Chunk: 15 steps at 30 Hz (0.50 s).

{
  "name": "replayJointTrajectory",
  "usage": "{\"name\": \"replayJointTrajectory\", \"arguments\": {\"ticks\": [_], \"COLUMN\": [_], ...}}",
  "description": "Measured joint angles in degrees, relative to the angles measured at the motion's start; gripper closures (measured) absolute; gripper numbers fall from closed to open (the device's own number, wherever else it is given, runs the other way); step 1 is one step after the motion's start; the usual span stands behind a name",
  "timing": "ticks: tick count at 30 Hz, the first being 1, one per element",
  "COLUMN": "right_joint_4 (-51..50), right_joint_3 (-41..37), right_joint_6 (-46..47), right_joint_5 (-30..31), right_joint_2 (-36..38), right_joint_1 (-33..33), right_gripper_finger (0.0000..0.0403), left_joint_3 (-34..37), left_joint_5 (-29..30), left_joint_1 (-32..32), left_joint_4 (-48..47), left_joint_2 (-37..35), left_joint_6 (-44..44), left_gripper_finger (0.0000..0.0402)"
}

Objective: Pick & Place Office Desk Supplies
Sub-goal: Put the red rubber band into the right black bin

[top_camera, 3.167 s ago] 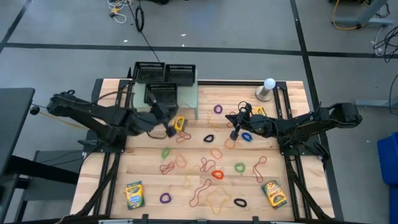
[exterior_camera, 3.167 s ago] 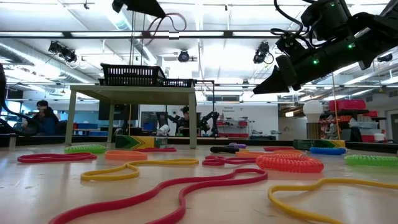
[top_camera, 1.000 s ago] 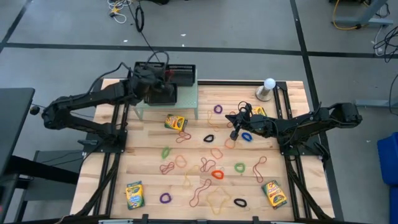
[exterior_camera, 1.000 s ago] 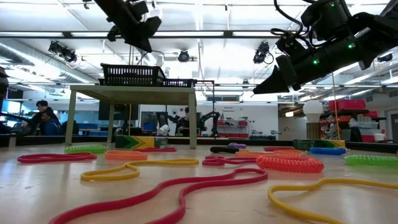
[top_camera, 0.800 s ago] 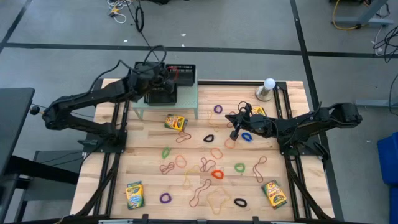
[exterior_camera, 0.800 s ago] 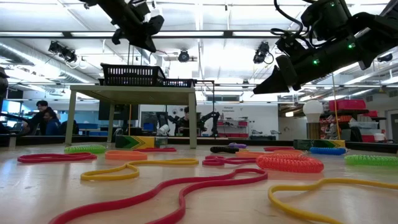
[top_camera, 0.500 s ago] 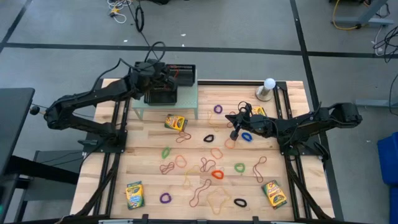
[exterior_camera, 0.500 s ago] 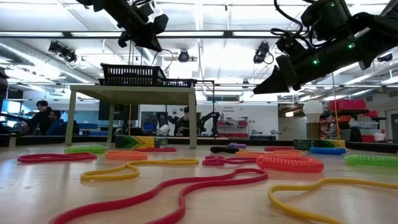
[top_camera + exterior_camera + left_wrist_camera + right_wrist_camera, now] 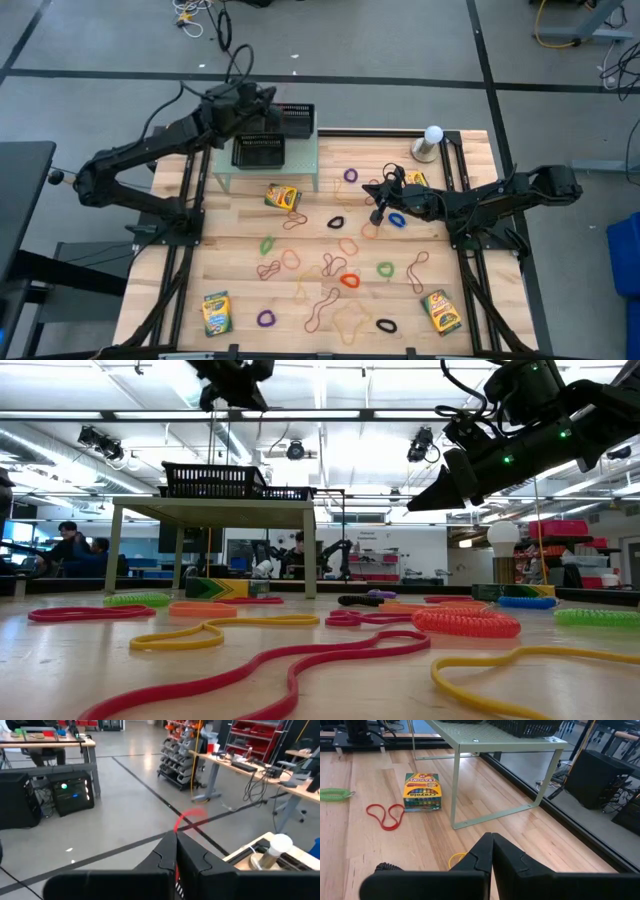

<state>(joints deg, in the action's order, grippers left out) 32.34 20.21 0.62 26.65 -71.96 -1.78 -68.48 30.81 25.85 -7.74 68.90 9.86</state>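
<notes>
My left gripper (image 9: 270, 100) (image 9: 176, 837) is high above the black mesh trays (image 9: 260, 150) at the far left, shut on a red rubber band (image 9: 189, 818). My right gripper (image 9: 378, 214) (image 9: 492, 840) hovers shut over the table's middle right with nothing in it. Many rubber bands (image 9: 349, 281) lie scattered flat on the wood. One crayon box (image 9: 283, 197) lies beside the green stand, two others (image 9: 216, 313) (image 9: 441, 311) near the front, and one (image 9: 416, 180) lies by my right arm. My left gripper pinches the red rubber band between its two fingertips. A loop of the band (image 9: 190, 816) sticks out beyond the tips, and a red strip (image 9: 176, 870) shows in the gap between the fingers. The fingers lie almost level. The band is lifted clear of everything.
The trays stand on a pale green metal stand (image 9: 300, 165) at the far left. A white ball-topped grey stand (image 9: 431, 140) is at the far right. A yellow band (image 9: 455, 860) lies under my right gripper and a black one (image 9: 385, 867) off to its side.
My left gripper has risen from just above the trays and drifted toward the table's far edge, rolling somewhat, still shut on the red band. My right arm has kept still.
</notes>
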Motion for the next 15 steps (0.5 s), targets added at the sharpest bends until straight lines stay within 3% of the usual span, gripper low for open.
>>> {"name": "replayJointTrajectory", "arguments": {"ticks": [15], "right_joint_4": [0.00], "right_joint_3": [0.00], "right_joint_6": [0.00], "right_joint_5": [0.00], "right_joint_2": [0.00], "right_joint_1": [0.00], "right_gripper_finger": [0.0387], "left_joint_3": [-2.33], "left_joint_5": [-3.50], "left_joint_1": [5.03], "left_joint_4": [2.09], "left_joint_2": [13.62], "left_joint_6": [-2.43], "left_gripper_finger": [0.0394]}}
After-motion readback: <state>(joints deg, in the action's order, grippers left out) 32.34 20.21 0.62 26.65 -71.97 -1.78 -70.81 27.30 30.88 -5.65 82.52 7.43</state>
